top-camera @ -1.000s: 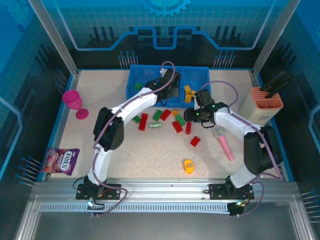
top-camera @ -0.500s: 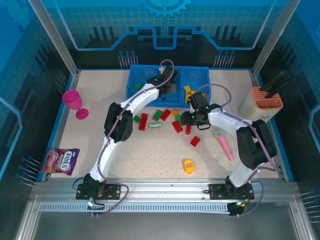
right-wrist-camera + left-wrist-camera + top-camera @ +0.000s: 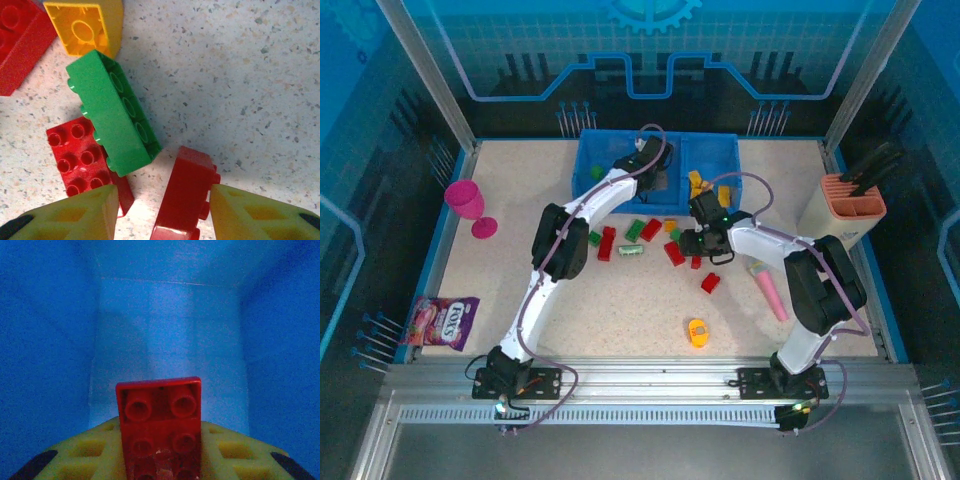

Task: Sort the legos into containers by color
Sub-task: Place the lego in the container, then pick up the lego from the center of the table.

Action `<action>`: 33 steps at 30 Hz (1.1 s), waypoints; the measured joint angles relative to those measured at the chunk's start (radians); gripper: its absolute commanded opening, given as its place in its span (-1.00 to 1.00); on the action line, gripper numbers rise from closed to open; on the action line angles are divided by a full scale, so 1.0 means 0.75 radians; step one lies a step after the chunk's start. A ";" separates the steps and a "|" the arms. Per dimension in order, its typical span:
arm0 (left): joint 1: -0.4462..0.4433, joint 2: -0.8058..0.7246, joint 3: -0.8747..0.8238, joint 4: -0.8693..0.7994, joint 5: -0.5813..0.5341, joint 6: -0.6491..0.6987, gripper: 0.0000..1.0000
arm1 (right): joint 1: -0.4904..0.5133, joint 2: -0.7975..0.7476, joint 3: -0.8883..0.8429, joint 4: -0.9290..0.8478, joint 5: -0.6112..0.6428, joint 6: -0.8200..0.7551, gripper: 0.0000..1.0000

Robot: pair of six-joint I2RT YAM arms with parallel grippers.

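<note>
My left gripper (image 3: 656,172) hangs inside the middle compartment of the blue tray (image 3: 586,152), shut on a red lego (image 3: 160,427) that stands between its yellow fingers (image 3: 80,455). A green lego (image 3: 597,172) lies in the left compartment and yellow legos (image 3: 698,183) in the right one. My right gripper (image 3: 704,243) is low over the table, open, its fingertips on either side of a red lego (image 3: 187,200) lying on its side. Beside it are a green lego (image 3: 115,112), a studded red lego (image 3: 80,160) and a yellow lego (image 3: 85,25).
More red and green legos (image 3: 608,242) lie scattered before the tray, with one red lego (image 3: 710,283) farther forward. A pink stick (image 3: 768,285), an orange piece (image 3: 697,331), a beige tool holder (image 3: 850,205), a magenta cup (image 3: 465,195) and a candy packet (image 3: 442,322) stand around.
The left gripper moved deeper over the tray's middle compartment with the red lego. The right gripper swung left and down onto the lego cluster, straddling a red lego.
</note>
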 measured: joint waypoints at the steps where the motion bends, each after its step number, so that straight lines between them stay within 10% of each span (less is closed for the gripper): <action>1: -0.001 0.000 0.000 0.000 0.001 0.002 -0.08 | 0.002 0.000 -0.005 -0.003 0.006 0.000 0.05; 18: -0.041 -0.127 -0.023 -0.012 0.019 0.079 0.19 | 0.002 0.031 -0.034 -0.013 0.049 0.003 -0.42; 33: -0.087 -1.204 -0.818 0.012 0.054 0.142 0.26 | 0.002 -0.091 0.170 -0.246 0.098 -0.159 -0.54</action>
